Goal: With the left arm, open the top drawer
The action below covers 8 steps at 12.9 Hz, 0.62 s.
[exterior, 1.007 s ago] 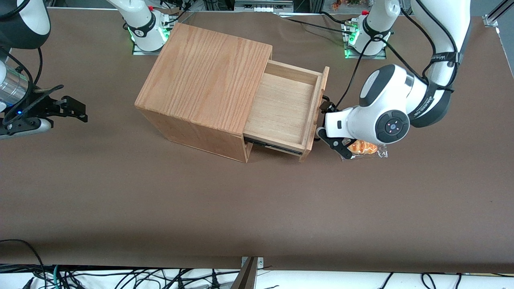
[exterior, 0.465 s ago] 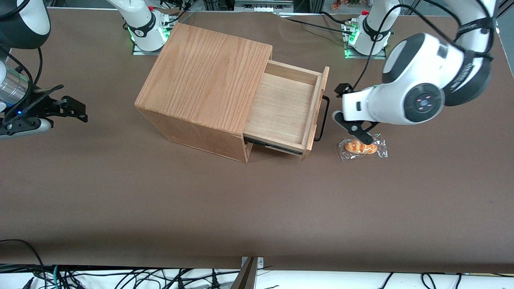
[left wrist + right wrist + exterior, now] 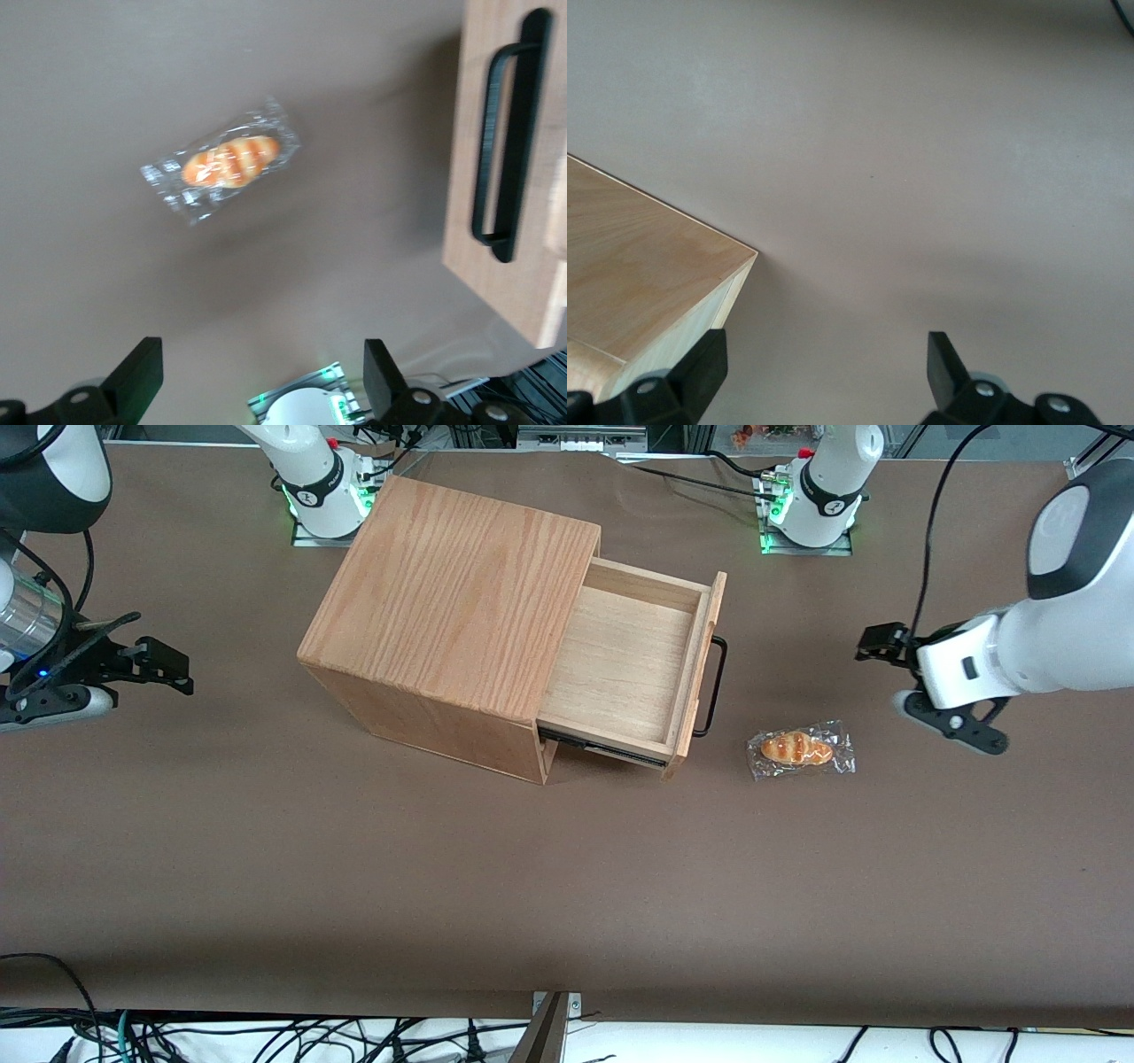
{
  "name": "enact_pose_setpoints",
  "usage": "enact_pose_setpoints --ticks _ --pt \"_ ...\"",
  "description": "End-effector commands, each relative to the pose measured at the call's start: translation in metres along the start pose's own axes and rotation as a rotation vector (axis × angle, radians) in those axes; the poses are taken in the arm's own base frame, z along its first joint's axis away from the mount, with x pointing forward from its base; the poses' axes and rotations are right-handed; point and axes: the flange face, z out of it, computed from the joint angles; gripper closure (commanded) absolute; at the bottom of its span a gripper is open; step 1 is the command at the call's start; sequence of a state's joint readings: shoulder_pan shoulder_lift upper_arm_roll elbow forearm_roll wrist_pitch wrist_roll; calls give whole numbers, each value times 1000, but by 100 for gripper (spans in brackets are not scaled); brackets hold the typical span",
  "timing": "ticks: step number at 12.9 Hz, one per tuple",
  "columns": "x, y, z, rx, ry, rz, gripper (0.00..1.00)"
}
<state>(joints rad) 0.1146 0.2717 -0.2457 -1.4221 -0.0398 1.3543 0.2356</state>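
The top drawer (image 3: pixel 620 664) stands pulled well out of the oak casing (image 3: pixel 452 602); its pale tray is empty. Its black wire handle (image 3: pixel 716 686) on the oak front panel is free. My left arm's gripper (image 3: pixel 914 687) is open and empty, held above the table well away from the drawer, toward the working arm's end. In the left wrist view the gripper (image 3: pixel 260 385) has its fingers wide apart, with nothing between them, and the handle (image 3: pixel 505 142) and front panel (image 3: pixel 462 177) show off to one side.
A wrapped bread roll (image 3: pixel 797 748) lies on the brown table between the drawer front and my gripper; it also shows in the left wrist view (image 3: pixel 221 164). The arm bases (image 3: pixel 811 496) stand farther from the front camera. The casing's corner (image 3: pixel 647 274) shows in the right wrist view.
My gripper has let go of the handle and drawn away from the drawer front, past the bread roll, toward the working arm's end. The drawer stays open.
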Motion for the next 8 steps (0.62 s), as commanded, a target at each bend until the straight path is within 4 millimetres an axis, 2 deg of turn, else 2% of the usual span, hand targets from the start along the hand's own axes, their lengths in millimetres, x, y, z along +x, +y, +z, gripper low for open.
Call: enact_pose_setpoints --ticks 1,3,4,5,7,8 --pt "-19 0 -9 90 73 -65 0" --pt "-30 0 -6 128 163 -102 0" --pt "-33 11 -5 144 188 -98 0" --pt "-36 12 -4 146 199 -136 0" --pt "-35 12 -6 149 247 -203 0" --pt "-44 14 -10 150 272 -237 0"
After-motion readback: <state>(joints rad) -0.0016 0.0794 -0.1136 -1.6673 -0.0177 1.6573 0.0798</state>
